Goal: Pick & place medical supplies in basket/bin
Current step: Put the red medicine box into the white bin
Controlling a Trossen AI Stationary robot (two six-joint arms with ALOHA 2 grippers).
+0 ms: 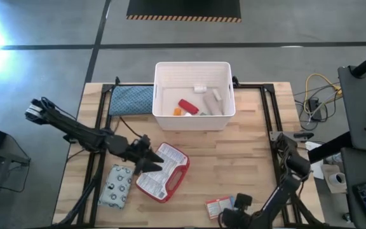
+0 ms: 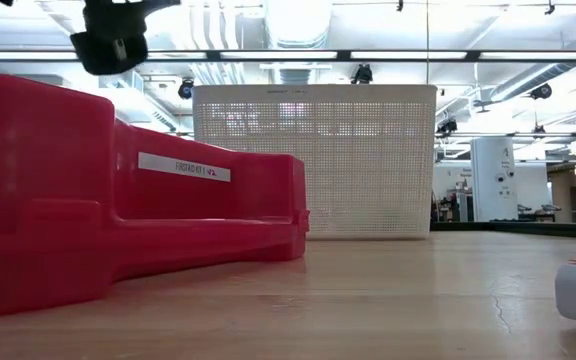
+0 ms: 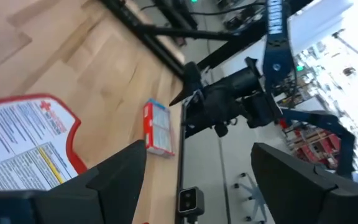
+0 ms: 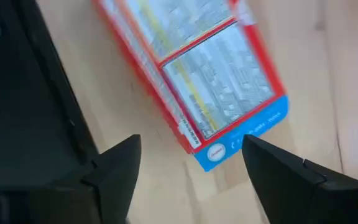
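Presently, the left end effector hovers with fingers apart at the left edge of the flat red-edged case, which lies on the tabletop near the white tub. The tub holds a red cylinder and small white tubes. The patterned pouch lies left of the case. The right end effector, fingers apart, hangs over the small box at the near edge.
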